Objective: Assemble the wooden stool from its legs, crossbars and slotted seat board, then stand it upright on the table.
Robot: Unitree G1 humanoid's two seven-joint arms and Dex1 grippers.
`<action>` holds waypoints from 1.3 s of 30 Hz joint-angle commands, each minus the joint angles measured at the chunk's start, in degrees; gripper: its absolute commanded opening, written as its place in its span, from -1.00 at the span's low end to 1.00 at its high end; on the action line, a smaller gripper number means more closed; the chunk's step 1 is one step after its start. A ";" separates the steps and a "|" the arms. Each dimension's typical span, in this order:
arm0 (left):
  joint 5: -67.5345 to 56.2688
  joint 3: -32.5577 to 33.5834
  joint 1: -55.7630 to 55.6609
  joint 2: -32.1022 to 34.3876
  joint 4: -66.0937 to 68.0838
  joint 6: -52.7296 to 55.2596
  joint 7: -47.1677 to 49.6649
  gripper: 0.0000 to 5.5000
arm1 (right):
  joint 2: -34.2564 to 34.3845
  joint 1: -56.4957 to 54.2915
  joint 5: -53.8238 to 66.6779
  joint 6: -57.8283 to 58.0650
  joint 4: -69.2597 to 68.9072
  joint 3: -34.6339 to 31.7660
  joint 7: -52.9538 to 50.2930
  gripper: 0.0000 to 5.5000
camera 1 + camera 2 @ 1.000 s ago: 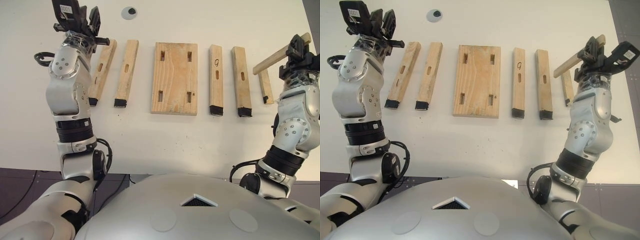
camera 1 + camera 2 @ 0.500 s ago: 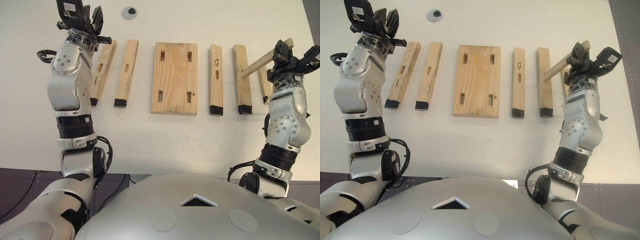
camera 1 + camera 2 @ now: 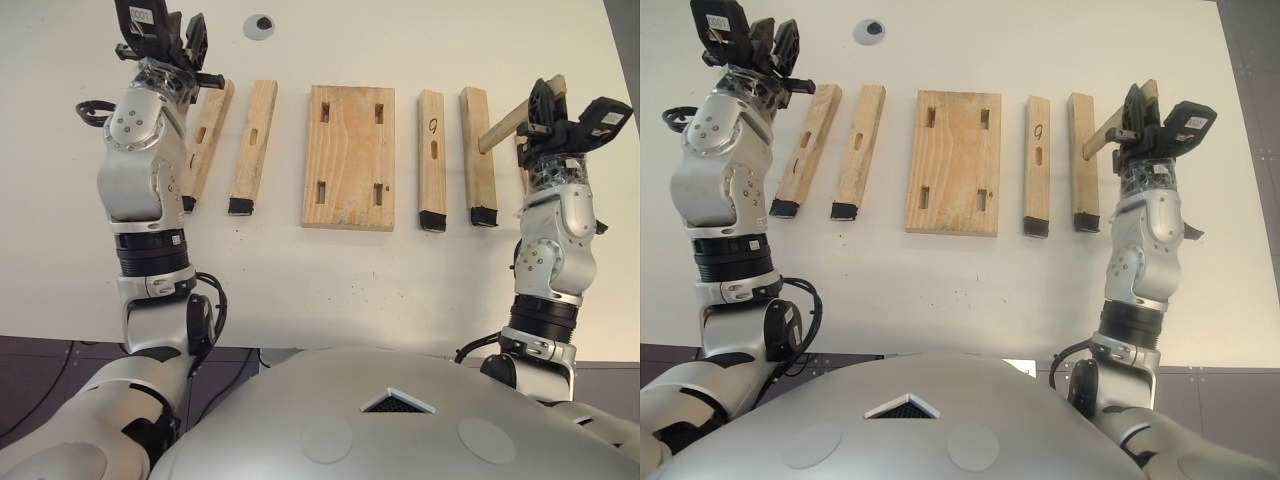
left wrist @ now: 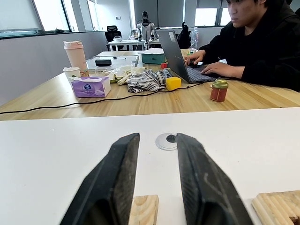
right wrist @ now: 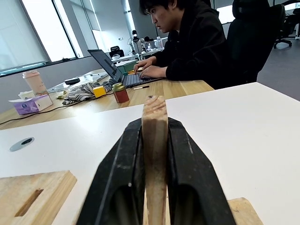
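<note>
Right wrist view: right fingers (image 5: 123,180) pinch the crossbar (image 5: 154,136) between them; left fingers (image 4: 112,183) gape.

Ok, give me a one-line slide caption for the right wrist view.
Right gripper shut on a wooden crossbar, held over the white table where a slotted leg lies.

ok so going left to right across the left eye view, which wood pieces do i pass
first leg → second leg → seat board → third leg → fourth leg → crossbar held in the right gripper
</note>
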 commanded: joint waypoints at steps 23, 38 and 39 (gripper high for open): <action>0.40 2.22 2.84 -2.28 -1.87 -0.68 3.92 -0.49 | -1.89 9.93 -10.89 -6.02 10.33 7.53 2.33 -0.86; 1.05 3.78 13.16 -9.82 -11.80 -2.81 12.45 -0.49 | -16.95 -0.81 -7.81 14.71 6.09 8.37 16.18 0.04; 1.10 3.91 14.08 -10.44 -12.66 -3.03 13.09 -0.49 | -18.42 -2.18 -7.96 17.14 5.96 8.75 17.07 0.04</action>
